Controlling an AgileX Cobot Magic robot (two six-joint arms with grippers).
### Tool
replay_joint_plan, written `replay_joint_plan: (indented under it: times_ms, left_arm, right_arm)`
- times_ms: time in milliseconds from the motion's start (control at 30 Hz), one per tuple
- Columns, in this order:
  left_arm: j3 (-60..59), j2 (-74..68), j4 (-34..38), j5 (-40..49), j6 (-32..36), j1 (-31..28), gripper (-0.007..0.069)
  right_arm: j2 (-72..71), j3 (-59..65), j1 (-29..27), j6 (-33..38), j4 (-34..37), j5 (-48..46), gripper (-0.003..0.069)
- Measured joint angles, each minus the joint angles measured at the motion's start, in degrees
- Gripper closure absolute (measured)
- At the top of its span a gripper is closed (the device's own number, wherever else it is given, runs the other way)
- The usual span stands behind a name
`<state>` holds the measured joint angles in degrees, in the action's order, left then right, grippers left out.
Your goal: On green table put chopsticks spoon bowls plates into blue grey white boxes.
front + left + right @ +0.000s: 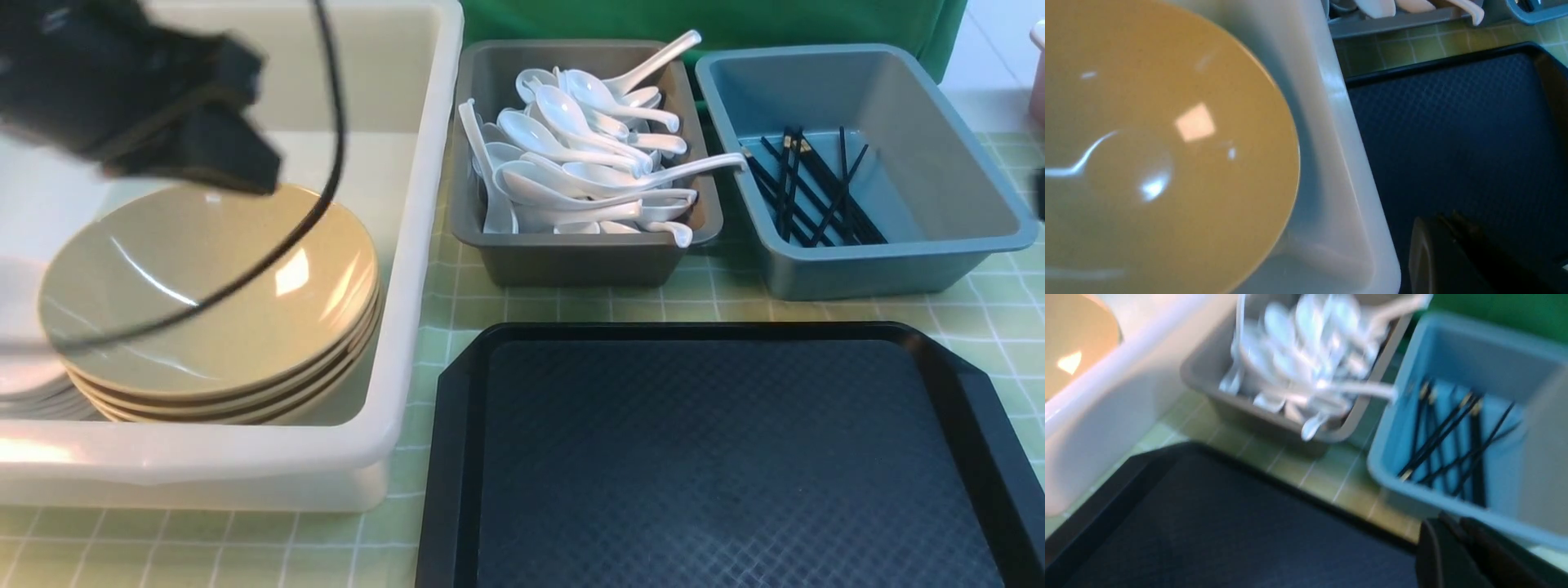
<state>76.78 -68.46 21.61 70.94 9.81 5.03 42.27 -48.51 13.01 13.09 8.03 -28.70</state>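
Black tray (735, 457) up front looks bare, bowls (212, 302) stacked left in the white box (408, 245), spoons (588, 163) grey, chopsticks (816, 192) blue, my left gripper (196, 131) pinched empty, could clip the stack.

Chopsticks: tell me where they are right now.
In the front view the chopsticks lie loose in the blue box at the right rear of the green table, beside the grey box of spoons.

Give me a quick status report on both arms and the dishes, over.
Left tool shut, empty, above white box. Right tool slightly open, empty. Bowls stacked in white box, spoons in grey, chopsticks in blue. Tray bare, nothing blocking.
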Motion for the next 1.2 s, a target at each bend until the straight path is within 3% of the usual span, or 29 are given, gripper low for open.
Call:
replay_joint_plan:
  times_ms: [333, 467, 733, 1100, 1200]
  left_arm:
    - [-31.51, 39.75, -1.53, -6.58, -1.45, 0.00, 0.0627]
    - [-41.04, 55.49, -4.08, -7.64, -7.03, 0.00, 0.0627]
    - [-42.93, 59.47, -13.14, -11.02, -9.81, 0.00, 0.0627]
    - [-42.93, 59.47, -14.75, -11.49, -10.30, 0.00, 0.0627]
    - [-43.16, 59.47, -18.97, -12.57, -8.97, 0.00, 0.0627]
  right_arm:
    - [-25.02, 28.36, 0.00, 1.21, -0.37, 9.91, 0.0589]
    - [-30.13, 34.87, 0.00, 1.21, -0.37, 18.69, 0.0583]
    - [-30.61, 35.60, 0.00, 1.21, -0.37, 20.93, 0.0576]
    - [-30.61, 35.82, 0.00, 1.21, -0.37, 20.88, 0.0564]
    - [-30.61, 35.82, 0.00, 1.21, -0.37, 20.88, 0.0560]
